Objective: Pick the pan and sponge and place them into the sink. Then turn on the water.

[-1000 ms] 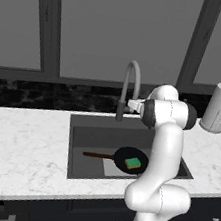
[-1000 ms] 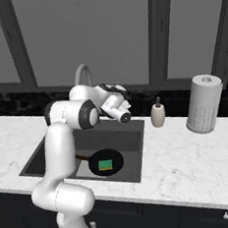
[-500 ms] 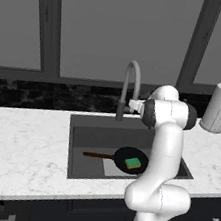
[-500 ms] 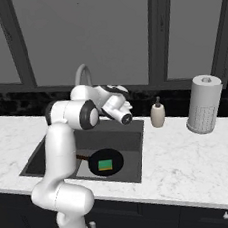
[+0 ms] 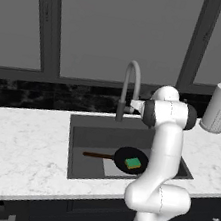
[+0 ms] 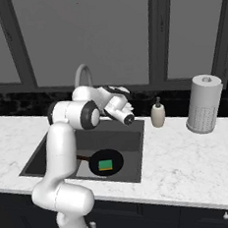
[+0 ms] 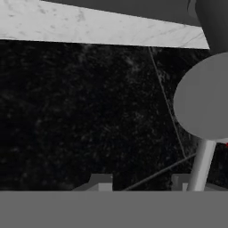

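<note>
left base view has the flat round black frying pan (image 5: 130,160) sitting on the floor of the dark grey recessed sink (image 5: 77,142), with the little green-topped sponge (image 5: 133,163) resting in it. the white arm's two-finger gripper (image 7: 141,181) is up by the tall grey gooseneck faucet (image 5: 130,88). hand view is murky, so i honestly can't tell whether the tips are clamped on the grey lever or just beside it.

My black pan (image 5: 129,159) lay flat on the floor of the dark grey sink (image 5: 81,132), its thin brown handle pointing left. The green-topped sponge (image 5: 133,163) sat inside the pan. The grey gooseneck faucet (image 5: 129,87) stood upright behind the basin.
</note>
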### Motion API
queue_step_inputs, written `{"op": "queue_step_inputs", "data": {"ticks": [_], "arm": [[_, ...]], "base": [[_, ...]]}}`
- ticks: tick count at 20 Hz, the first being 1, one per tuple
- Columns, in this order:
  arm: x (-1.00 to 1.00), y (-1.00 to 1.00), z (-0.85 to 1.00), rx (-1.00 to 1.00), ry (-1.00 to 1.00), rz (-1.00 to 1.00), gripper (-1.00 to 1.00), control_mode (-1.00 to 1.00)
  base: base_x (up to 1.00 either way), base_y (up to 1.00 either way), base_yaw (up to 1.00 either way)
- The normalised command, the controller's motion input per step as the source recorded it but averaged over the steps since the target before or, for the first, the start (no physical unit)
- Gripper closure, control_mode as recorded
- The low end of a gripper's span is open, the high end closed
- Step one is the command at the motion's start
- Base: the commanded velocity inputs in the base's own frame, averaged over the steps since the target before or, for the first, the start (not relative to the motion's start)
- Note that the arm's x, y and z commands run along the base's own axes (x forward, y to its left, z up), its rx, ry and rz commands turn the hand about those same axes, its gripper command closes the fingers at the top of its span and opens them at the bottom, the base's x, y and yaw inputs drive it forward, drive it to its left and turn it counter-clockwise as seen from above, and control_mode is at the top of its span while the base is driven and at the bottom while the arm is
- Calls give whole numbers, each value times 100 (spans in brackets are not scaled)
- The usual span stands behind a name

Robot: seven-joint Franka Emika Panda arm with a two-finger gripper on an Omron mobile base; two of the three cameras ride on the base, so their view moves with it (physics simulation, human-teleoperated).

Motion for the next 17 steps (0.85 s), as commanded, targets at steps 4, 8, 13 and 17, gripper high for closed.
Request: {"op": "queue_step_inputs", "data": {"ticks": [4, 8, 13, 17], "arm": [[0, -71, -90, 0, 7, 2, 100, -100], [0, -63, -100, -2, 14, 1, 100, -100], [0, -59, -98, -3, 12, 1, 100, -100], [-2, -58, -47, 0, 1, 1, 100, -100]], "base": [[0, 0, 0], [0, 0, 0], [0, 0, 0], [0, 0, 0]]}}
